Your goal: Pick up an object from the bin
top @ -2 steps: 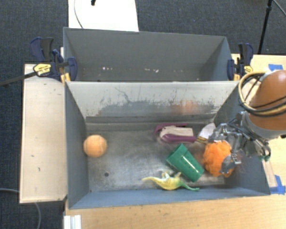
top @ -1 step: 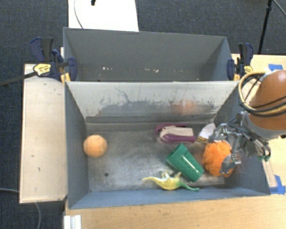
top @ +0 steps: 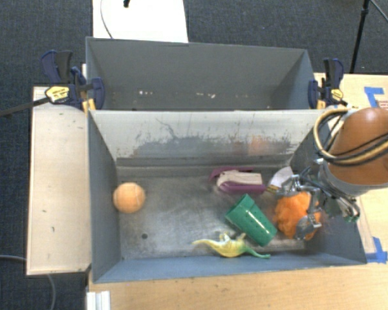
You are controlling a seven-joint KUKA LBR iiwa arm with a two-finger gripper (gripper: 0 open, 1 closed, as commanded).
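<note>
My gripper (top: pixel 308 199) is down in the right end of the bin, pressed against an orange fuzzy lump (top: pixel 290 213) that lies by the right wall. The lump's right side is hidden under the gripper. Just left of the lump a green cup (top: pixel 251 220) lies on its side. A purple and white brush-like thing (top: pixel 239 181) rests behind the cup, close to the back wall.
A yellow-green toy dinosaur (top: pixel 231 246) lies along the front wall below the cup. An orange ball (top: pixel 129 197) sits alone at the left end. The arm with its orange cover comes in over the right rim.
</note>
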